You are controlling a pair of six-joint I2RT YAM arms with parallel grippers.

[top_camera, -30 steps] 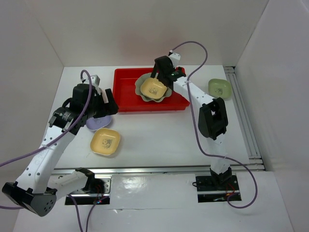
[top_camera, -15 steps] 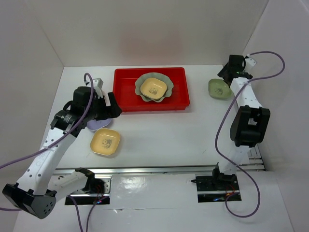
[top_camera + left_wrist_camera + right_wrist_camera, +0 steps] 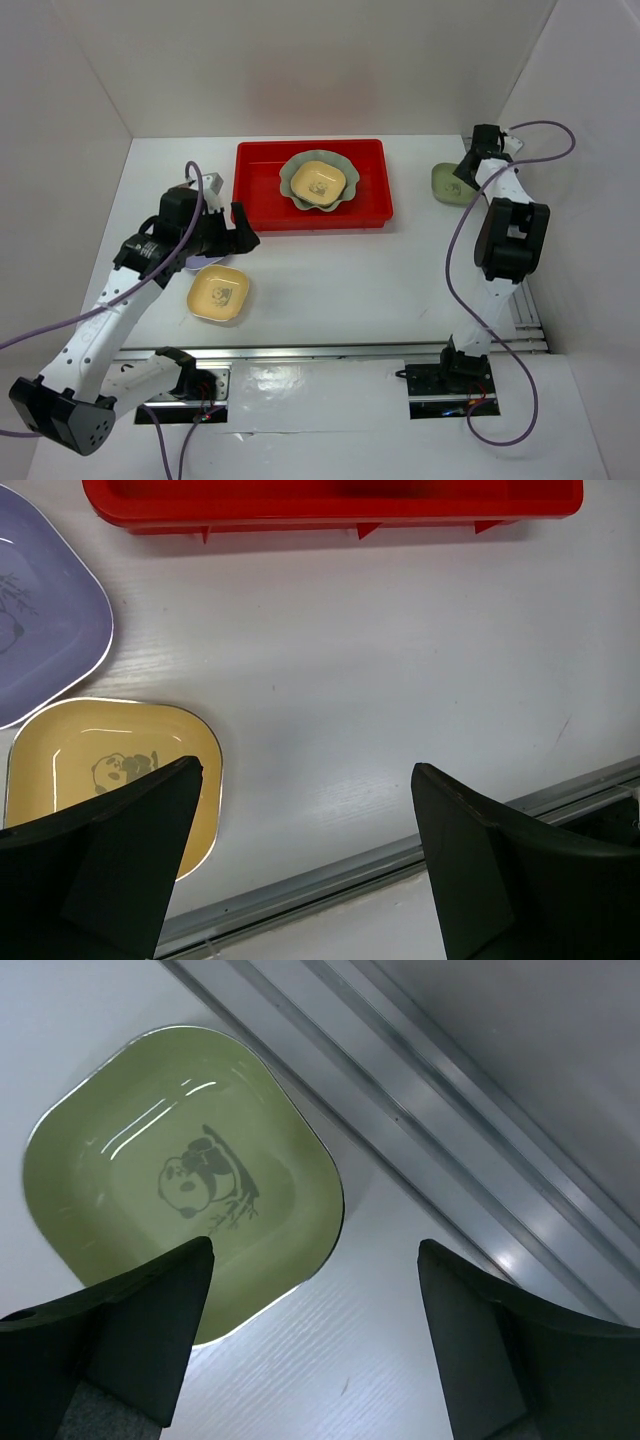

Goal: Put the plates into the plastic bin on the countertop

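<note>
You have a white countertop boxed in by white walls. At its far centre sits the red bin, holding the scalloped pale-green dish with a yellow dish nested inside. Right of the bin, the green dish lies under your right gripper, fingers spread and gripping nothing. Near-left of the bin lie the lavender dish and a second yellow dish, beneath your left gripper, which is also spread and empty.
</note>
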